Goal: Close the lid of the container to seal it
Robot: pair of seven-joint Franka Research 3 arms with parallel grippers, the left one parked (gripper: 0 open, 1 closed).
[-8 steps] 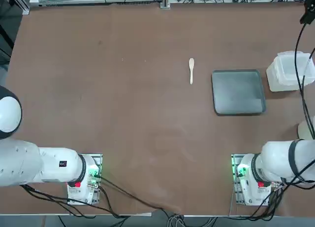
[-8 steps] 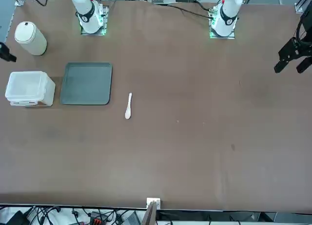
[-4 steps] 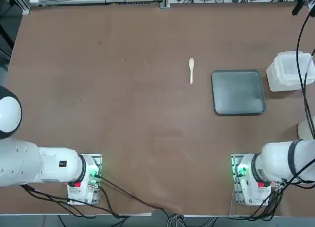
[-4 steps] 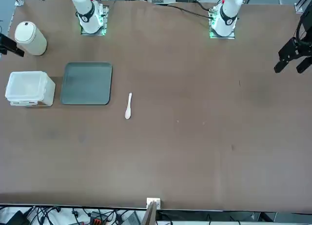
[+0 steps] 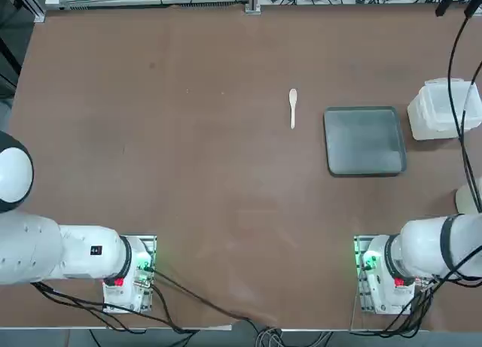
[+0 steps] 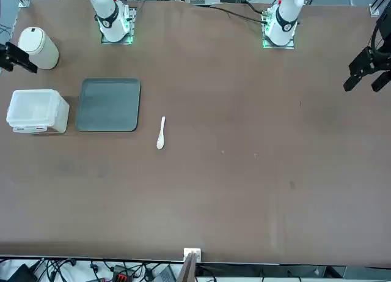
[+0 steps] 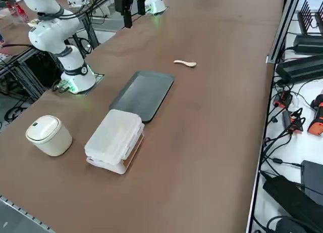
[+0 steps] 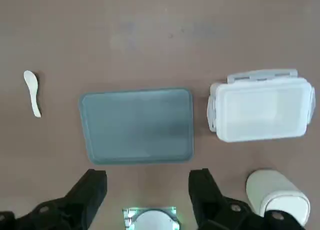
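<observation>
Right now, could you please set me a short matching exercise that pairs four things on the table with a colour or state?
Column one:
1. translucent white plastic container
2. flat rectangular tray
3. small spoon
4. right gripper

Column two:
A. dark grey, nothing on it
B. open, raised above the table
C. lid down on top
D. white, lying alone beyond the tray

Pairs: 1-C, 2-A, 3-D, 4-B

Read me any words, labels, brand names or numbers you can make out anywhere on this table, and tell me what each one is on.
No text here can be read.
Small dark label on the white round bin: too small to read.
Dark mark on the parked left arm: too small to read.
Plastic box, its lid, grey tray, spoon: no markings show.
The right tool, open above the table, shows none.
</observation>
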